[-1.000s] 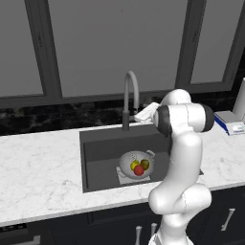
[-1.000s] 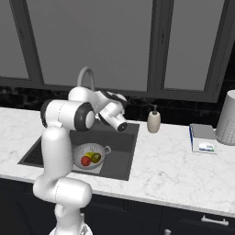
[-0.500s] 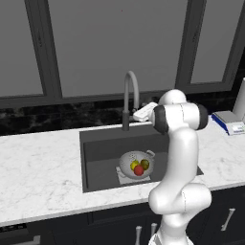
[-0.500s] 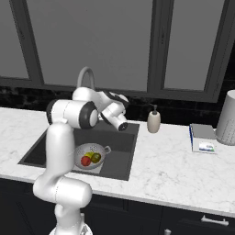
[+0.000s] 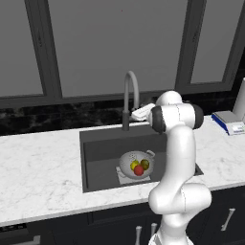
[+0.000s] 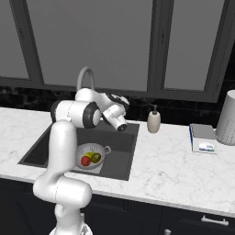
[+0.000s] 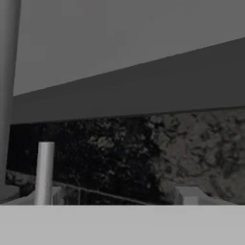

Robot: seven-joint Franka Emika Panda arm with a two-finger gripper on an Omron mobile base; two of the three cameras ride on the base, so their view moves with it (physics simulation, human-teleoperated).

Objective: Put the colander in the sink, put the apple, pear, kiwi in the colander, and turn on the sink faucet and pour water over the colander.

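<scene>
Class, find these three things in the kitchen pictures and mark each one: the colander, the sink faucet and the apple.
colander (image 5: 128, 161): left base view, on its bare inner wall, left of the fruit.
sink faucet (image 5: 127, 91): left base view, on the upright part of the neck below the arch.
apple (image 6: 86, 161): right base view, on the middle of the red fruit.

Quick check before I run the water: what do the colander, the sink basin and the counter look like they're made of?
The colander looks like bright silver metal, its wall dotted with small holes, with a loop handle at the rim. The sink looks matte dark grey, maybe composite or coated metal; no shine shows. The counter looks like polished white marble with grey veining, though the render could as well be laminate.
</scene>
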